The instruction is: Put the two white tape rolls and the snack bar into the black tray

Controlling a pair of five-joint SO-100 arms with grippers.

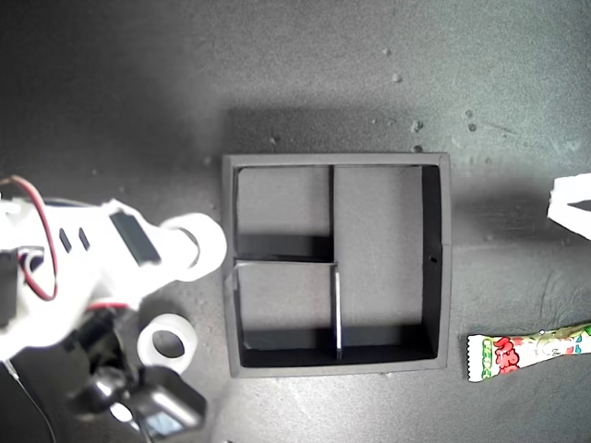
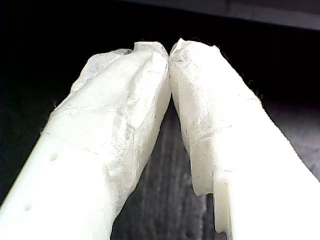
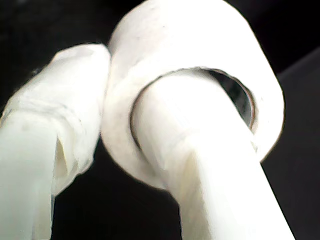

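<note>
White ring-shaped tape roll pinched on your second gripper, one finger through core, just left of square black tray in exterior view; first gripper closed, empty.

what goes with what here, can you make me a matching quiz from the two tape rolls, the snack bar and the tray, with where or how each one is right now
Things:
1. first tape roll
2. second tape roll
3. snack bar
4. black tray

States:
A. lying flat on the table, loose, just off the tray's lower left corner in the exterior view
B. all three compartments hold nothing
C. gripped through its hole
D. on the table, running past the exterior view's right edge

Pairs: 1-C, 2-A, 3-D, 4-B
</note>
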